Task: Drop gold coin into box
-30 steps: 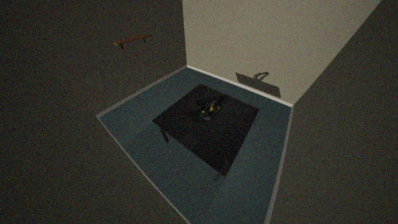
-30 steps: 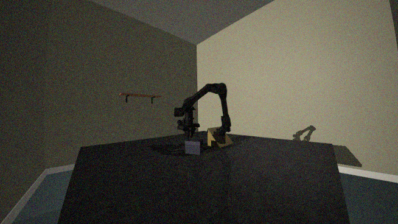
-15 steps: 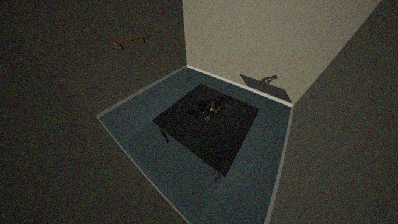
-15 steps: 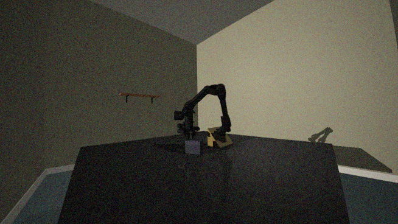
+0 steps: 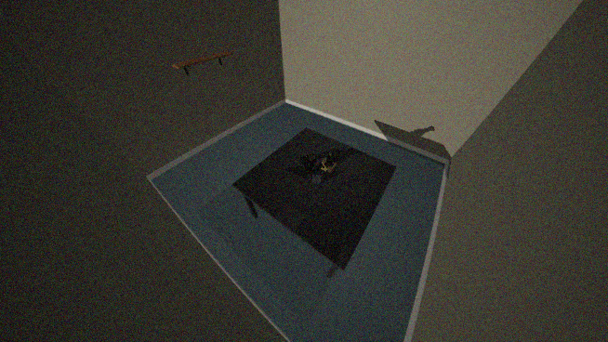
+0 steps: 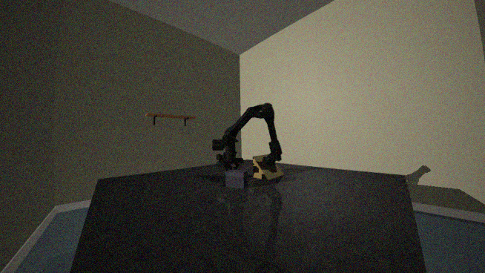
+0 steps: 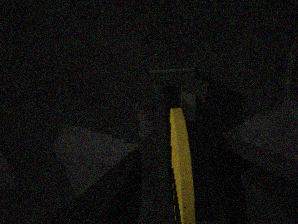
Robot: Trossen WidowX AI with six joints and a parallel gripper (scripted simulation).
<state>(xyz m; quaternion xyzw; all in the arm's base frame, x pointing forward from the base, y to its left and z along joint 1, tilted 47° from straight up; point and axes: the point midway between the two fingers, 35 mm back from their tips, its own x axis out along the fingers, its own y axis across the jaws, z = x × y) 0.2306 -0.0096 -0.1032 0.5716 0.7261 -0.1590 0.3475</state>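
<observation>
The gold coin (image 7: pixel 183 165) stands on edge in the wrist view, seen nearly edge-on as a tall yellow strip. My gripper (image 7: pixel 176 158) (image 6: pixel 233 167) is partly open and low over the table, with its fingers on either side of the coin and dark gaps between. The holder cannot be made out in the dark. The grey box (image 6: pixel 234 179) (image 5: pixel 316 178) stands just in front of the gripper in the exterior view and hides the fingertips there. The slot in its lid cannot be seen.
A yellow angular block (image 6: pixel 268 174) (image 5: pixel 326 165) stands beside the arm's base (image 6: pixel 274 153), right of the grey box in the exterior view. The dark table (image 6: pixel 334 222) (image 5: pixel 325 218) carries everything. A wall shelf (image 6: pixel 170 116) (image 5: pixel 202 60) is far off.
</observation>
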